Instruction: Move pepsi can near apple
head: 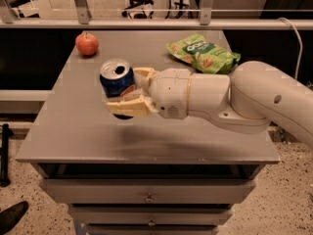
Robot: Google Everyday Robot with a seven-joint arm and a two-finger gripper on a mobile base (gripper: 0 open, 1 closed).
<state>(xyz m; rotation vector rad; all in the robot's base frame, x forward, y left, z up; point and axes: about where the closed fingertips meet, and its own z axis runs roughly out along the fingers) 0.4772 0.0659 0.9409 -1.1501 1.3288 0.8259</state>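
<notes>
Pinching the pepsi can (116, 77) between its two fingers, the gripper (123, 88) sits over the left-centre of the table (88, 136). Can upright. Apple (87, 44) at the far left corner, apart from the can. Green snack bag (201, 53) far right.

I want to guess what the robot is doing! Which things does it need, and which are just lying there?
For the job: pepsi can; apple, far left corner; hand, gripping the can above the table, left of middle.
Just lying about: green snack bag, far right; drawers underneath.
</notes>
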